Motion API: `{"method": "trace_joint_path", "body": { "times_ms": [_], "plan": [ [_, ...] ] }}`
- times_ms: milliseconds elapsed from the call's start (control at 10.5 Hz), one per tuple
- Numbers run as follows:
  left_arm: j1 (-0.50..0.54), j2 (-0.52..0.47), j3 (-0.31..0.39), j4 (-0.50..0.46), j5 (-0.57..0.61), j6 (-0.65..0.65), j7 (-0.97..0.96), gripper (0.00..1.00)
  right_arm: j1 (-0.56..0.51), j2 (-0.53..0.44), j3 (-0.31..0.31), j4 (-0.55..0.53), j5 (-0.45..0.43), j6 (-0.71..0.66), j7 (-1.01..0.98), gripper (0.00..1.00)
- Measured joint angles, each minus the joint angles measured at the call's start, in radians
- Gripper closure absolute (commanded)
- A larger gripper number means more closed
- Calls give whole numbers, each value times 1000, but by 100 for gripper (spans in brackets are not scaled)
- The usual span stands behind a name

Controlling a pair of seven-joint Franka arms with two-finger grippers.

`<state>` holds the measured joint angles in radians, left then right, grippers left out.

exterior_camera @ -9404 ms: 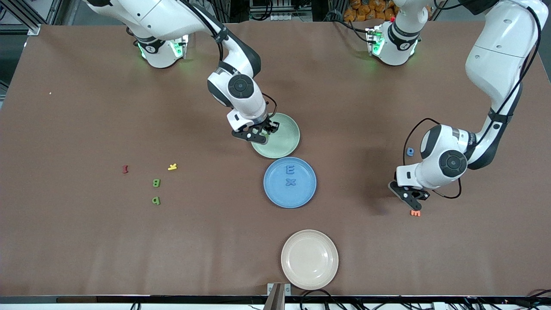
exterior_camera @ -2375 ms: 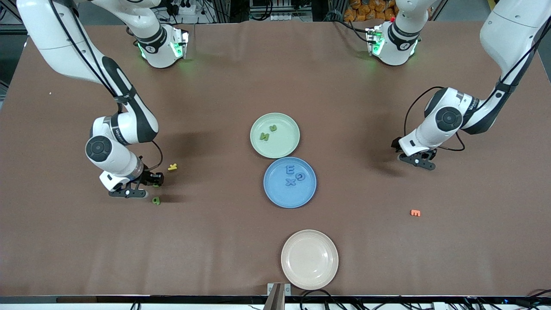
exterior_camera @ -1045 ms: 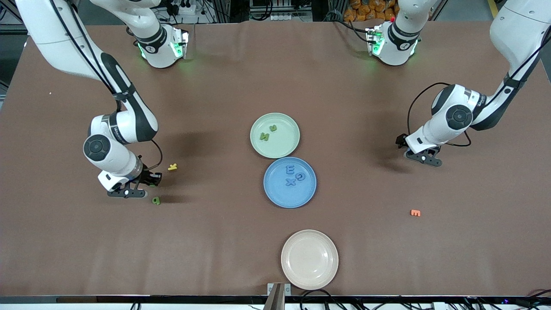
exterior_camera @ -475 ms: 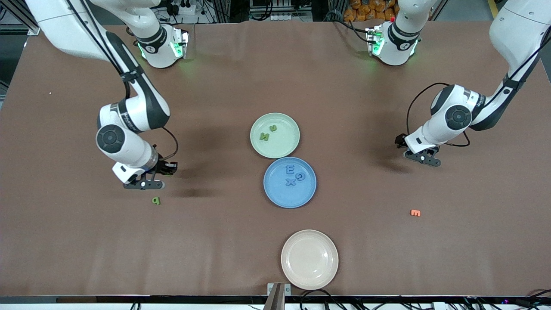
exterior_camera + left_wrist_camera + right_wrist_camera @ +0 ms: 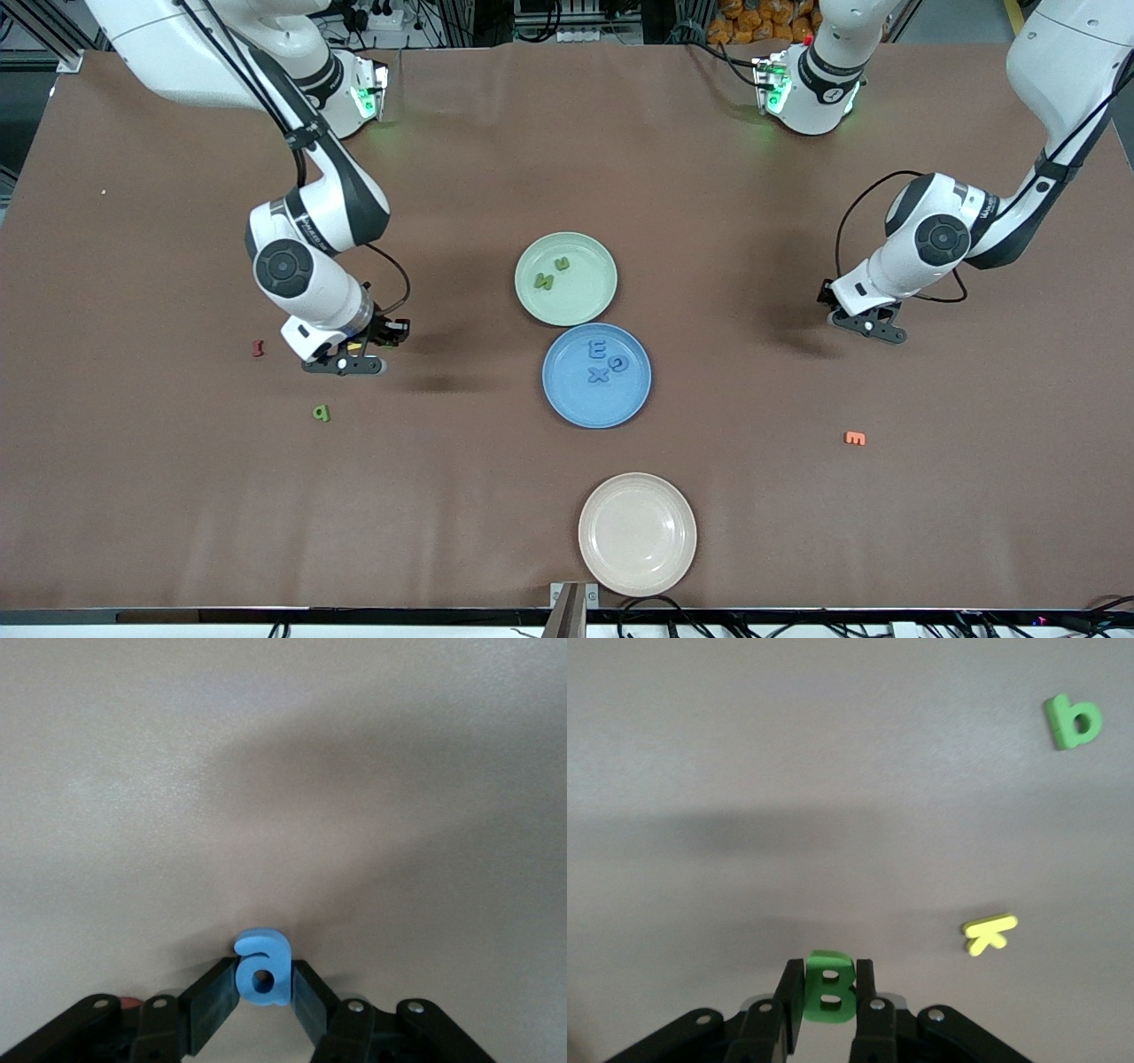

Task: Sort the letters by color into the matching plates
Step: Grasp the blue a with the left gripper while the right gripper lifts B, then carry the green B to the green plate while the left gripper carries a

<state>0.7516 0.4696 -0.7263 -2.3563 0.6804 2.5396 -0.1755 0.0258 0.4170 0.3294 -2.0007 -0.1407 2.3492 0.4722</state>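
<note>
This is a robotics lab, no question. Two white industrial arms are bolted down along one edge of a wide surface covered in plain brown sheeting, and both bases glow with green status lights. Black cables loop off the wrists, and more wiring runs along the edge nearest the front camera. Just past the bases there are aluminium framing rails and a rack of power strips and plugs. The toy letters and plastic plates laid out here look like test props, not anybody's dinner.
</note>
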Motion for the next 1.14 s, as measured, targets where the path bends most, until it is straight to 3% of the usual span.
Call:
{"method": "trace_joint_path", "body": {
  "times_ms": [380, 1140],
  "plan": [
    [0, 5, -27, -2, 0, 0, -8, 100, 78, 4, 64, -1, 1, -1, 198, 100],
    [-6, 7, -171, 16, -3, 2, -186, 100, 358, 53, 70, 1, 2, 76, 555, 100]
  ]
}}
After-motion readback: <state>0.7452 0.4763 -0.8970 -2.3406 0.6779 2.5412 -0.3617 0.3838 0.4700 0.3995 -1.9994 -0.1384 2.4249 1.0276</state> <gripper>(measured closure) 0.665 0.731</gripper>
